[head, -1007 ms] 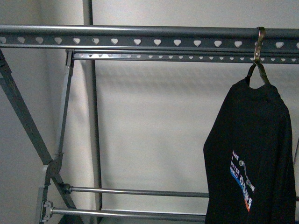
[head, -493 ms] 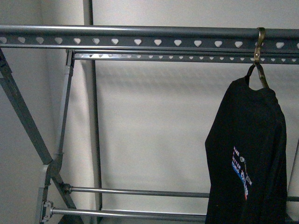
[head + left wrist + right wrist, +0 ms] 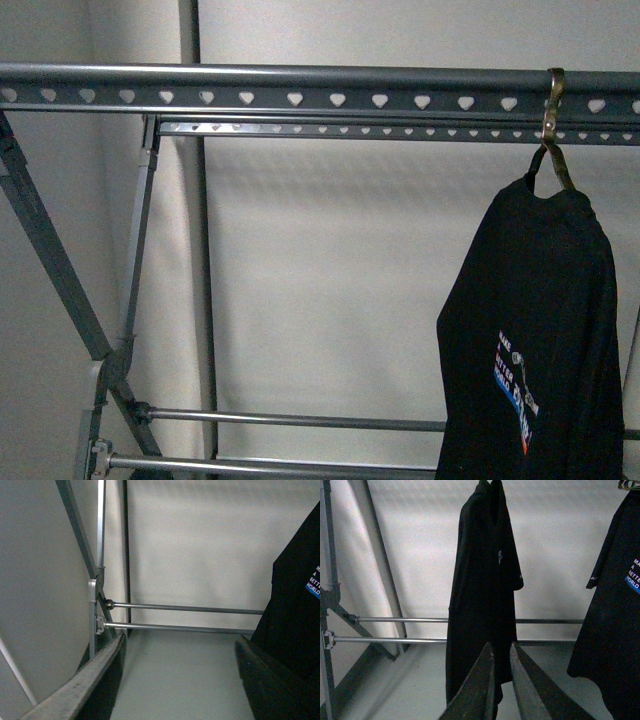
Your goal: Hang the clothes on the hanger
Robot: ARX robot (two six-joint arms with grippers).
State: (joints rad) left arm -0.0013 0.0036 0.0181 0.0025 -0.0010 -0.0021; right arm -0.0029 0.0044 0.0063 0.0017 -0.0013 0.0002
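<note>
Shirt is hanging limp just beyond my right end effector, nearly shut, empty; soft, light cloth, best pinched at the hem. Left end effector is gaping empty.

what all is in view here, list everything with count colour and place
T-shirt: two, black; one with chest print hangs at the rack's right end; right wrist view shows a second, edge-on
hook: one, brass-coloured, over the top rail
clothes rack: one, grey, heart-holed rails across the top, diagonal leg left
lower bars: two, silver, near the floor
wall: white, behind
left tool: dark, open, empty
right tool: dark, nearly closed, empty
</note>
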